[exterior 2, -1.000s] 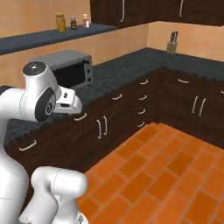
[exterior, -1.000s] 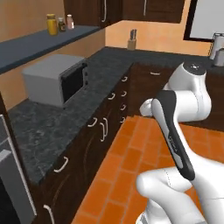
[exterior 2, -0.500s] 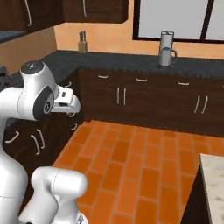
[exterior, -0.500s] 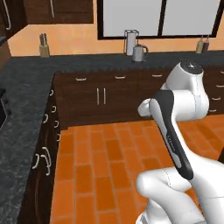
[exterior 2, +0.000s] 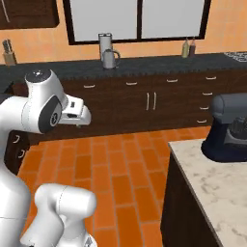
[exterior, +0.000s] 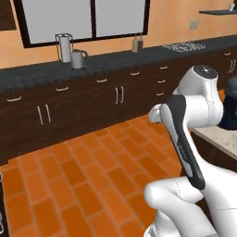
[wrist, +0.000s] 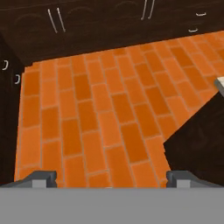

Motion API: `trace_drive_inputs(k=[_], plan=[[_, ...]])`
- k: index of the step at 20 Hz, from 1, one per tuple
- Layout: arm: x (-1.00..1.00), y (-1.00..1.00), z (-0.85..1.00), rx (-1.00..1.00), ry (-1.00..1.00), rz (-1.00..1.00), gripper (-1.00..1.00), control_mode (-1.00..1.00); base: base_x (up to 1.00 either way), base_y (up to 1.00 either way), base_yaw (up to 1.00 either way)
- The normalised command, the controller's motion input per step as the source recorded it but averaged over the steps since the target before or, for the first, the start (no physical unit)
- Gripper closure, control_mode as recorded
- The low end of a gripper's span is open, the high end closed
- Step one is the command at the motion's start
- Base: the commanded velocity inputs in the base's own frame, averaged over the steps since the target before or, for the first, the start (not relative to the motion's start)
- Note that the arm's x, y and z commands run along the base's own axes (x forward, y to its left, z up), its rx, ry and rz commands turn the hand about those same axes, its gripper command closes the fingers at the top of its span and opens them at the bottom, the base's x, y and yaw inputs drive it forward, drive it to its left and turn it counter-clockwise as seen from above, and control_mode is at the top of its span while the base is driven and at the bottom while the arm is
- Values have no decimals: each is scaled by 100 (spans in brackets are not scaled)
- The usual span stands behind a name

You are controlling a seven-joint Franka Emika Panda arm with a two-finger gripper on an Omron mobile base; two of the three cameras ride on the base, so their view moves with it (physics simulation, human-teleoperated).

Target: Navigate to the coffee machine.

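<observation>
On the dark back counter under the window stands a paper towel roll in a wire holder, also seen in the right base view. It is far off across the orange brick floor. A round metal kettle (exterior: 78,59) sits just right of it. My gripper (wrist: 111,178) hangs open over the floor, its two fingertips (wrist: 42,176) wide apart and holding nothing. The white hand (exterior 2: 76,110) is tucked close to the arm, well short of the counter.
A marble-topped island (exterior 2: 217,188) with a dark stand mixer (exterior 2: 229,127) stands close on the right. Dark cabinets (exterior: 92,104) run along the back wall. Two bottles (exterior 2: 189,48) stand further right on that counter, and a knife block (exterior 2: 7,51) at its left.
The whole picture has swept sideways: the base has turned right. The microwave counter left the views, the window counter with the paper towel roll came in, and the island appeared at right.
</observation>
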Motion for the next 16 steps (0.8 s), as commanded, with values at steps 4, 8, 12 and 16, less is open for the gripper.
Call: trace_drive_inputs(k=[4,8,12,16], plan=[[0,0,0,0,0,0,-100,100,65,64,-23],[0,0,0,0,0,0,-100,100,100,41,-13],[0,0,0,0,0,0,-100,100,100,41,-6],[0,0,0,0,0,0,-100,100,100,37,-4]])
